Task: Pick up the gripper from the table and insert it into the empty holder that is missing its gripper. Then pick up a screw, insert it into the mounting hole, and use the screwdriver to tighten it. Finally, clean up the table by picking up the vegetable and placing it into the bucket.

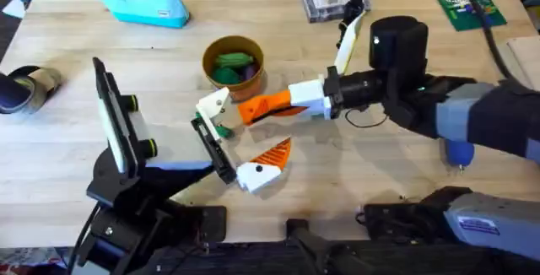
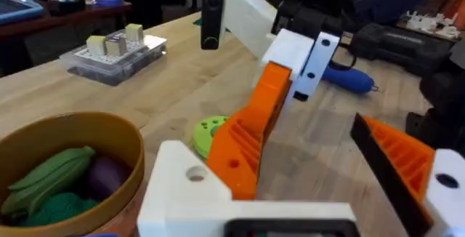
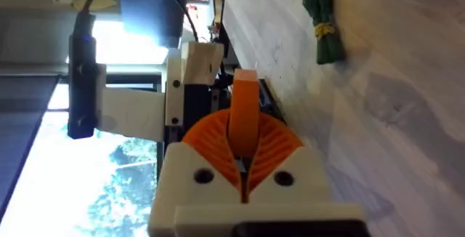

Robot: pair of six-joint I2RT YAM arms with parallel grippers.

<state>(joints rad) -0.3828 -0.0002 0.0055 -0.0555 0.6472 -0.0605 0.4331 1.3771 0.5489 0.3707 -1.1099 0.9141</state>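
My right gripper (image 1: 297, 98) is shut on the narrow end of the orange gripper (image 1: 268, 106), held level above the table (image 1: 380, 182). Its wide end (image 2: 236, 157) is just short of the white holder (image 1: 213, 105) at the far end of the black rail (image 1: 218, 153); it is not yet seated. In the right wrist view the orange gripper (image 3: 243, 113) stands between my ribbed pads (image 3: 280, 146). My left arm reaches to the rail's near part. The blue screwdriver (image 1: 460, 153) lies under the right arm. The bucket (image 1: 234, 62) holds vegetables; a green vegetable (image 3: 323, 26) lies beside it.
The ribbed orange finger on its white base (image 1: 266, 167) sits at the rail's near end. A flat green disc (image 2: 207, 131) lies under my right gripper. A clear screw box (image 1: 329, 1), a teal pouch (image 1: 143, 3) and a green circuit board (image 1: 468, 7) line the far edge.
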